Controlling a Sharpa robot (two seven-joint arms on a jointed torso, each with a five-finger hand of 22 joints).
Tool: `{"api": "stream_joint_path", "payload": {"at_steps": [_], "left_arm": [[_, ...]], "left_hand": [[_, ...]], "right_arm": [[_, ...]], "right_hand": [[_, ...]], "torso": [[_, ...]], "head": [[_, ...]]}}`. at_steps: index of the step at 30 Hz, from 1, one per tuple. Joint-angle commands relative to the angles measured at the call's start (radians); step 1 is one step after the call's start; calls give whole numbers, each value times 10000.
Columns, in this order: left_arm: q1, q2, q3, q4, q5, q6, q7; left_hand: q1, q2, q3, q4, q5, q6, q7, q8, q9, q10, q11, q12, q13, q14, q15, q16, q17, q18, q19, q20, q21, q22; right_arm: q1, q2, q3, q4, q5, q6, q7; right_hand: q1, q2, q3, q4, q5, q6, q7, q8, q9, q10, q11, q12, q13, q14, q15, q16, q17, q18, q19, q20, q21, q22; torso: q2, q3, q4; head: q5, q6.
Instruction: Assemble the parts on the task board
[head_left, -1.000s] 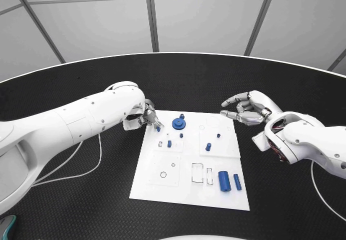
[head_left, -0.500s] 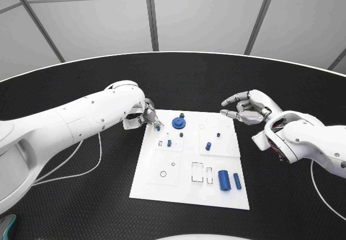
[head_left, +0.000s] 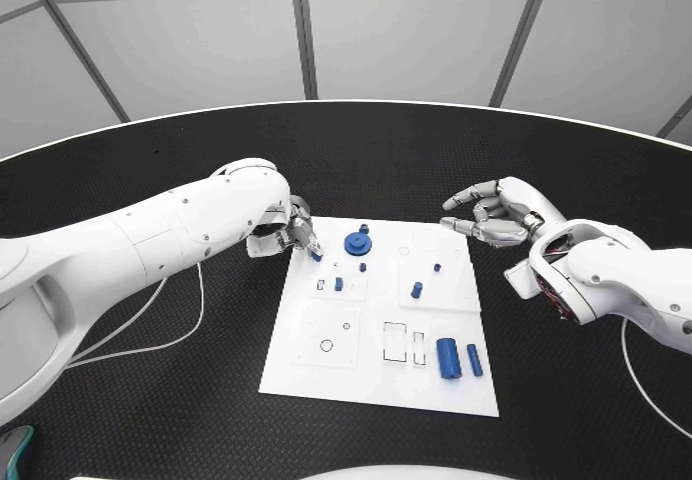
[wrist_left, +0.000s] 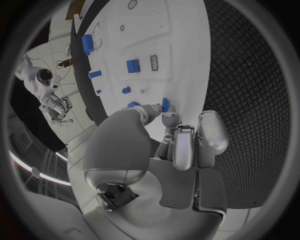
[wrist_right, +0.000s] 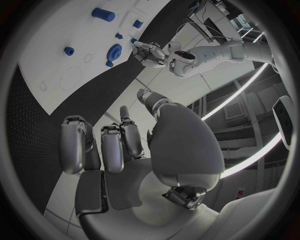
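Task board (head_left: 325, 372) bearing blue parts (head_left: 447, 355), left hand (head_left: 293, 232) fingers pinching one part (head_left: 315, 254), right hand (head_left: 493, 215) fingers curled, empty.

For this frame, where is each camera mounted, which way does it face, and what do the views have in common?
Head view: on the robot's head, looking down at the task board; both arms show, with the left hand and right hand.
Left wrist view: behind the left hand, facing the task board.
Right wrist view: behind the right hand, facing the task board.
All share the board's blue parts.
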Motion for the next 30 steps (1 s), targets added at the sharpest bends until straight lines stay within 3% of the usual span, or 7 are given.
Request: {"api": "stream_joint_path", "payload": {"at_steps": [1,9,14,26,28,30], "left_arm": [[0,-10,0,-2,23,-5,-5],[0,-146,0,62,662,-244,-41],[2,-429,0,359,1553,-538,-132],[11,-1678,-11,2382,2236,-2012,-6],[10,-1901,-17,2715,2224,-2206,-9],[9,-2045,-24,2938,2108,-2359,16]], "left_hand": [[-96,80,706,-471,15,-71,-6,124,199,63,7,13,-22,813,10,72,1749,-43,26,42,57,13],[-363,38,1166,-642,-9,-112,-11,360,309,127,2,80,37,815,12,77,1758,-44,25,54,72,38],[-462,-10,1369,-767,8,-102,-34,504,377,233,-20,173,155,811,-5,72,1741,-45,33,46,85,56],[-805,-299,2236,-1237,110,-2,-121,910,525,584,-115,409,470,789,-93,35,1638,-61,97,-28,151,162],[-840,-335,2306,-1280,130,16,-131,939,531,615,-125,421,486,789,-103,33,1633,-67,113,-37,168,198],[-865,-364,2356,-1313,150,29,-138,958,533,632,-133,421,482,791,-111,35,1640,-72,125,-43,181,222]], "right_arm": [[0,-2,0,2,0,-5,3],[0,-6,0,6,0,-21,16],[0,-17,0,1,0,-30,19],[0,-62,0,-21,0,-37,17],[0,-70,0,-27,0,-39,18],[0,-73,0,-29,0,-41,20]], "right_hand": [[-51,-18,-5,55,52,-21,-3,67,-11,6,-16,46,887,815,-61,-50,1661,99,197,-71,-9,538],[-51,-18,-5,55,52,-21,-3,67,-11,6,-16,46,887,815,-61,-50,1661,99,197,-71,-9,538],[-51,-18,-5,55,52,-21,-3,67,-11,6,-16,46,887,815,-61,-50,1661,99,197,-71,-9,538],[-51,-18,-5,55,52,-21,-3,67,-11,6,-16,46,887,815,-61,-50,1661,99,197,-71,-9,538],[-51,-18,-5,55,52,-21,-3,67,-11,6,-16,46,887,815,-61,-50,1661,99,197,-71,-9,538],[-51,-18,-5,55,52,-21,-3,67,-11,6,-16,46,887,815,-61,-50,1661,99,197,-71,-9,538]], "torso": [[-7,-1,1],[-18,-1,16],[-47,-2,34],[-131,-2,107],[-153,-1,124],[-163,4,138]], "head": [[1,-17],[0,-22],[7,-17],[25,-65],[9,20],[29,-6]]}}
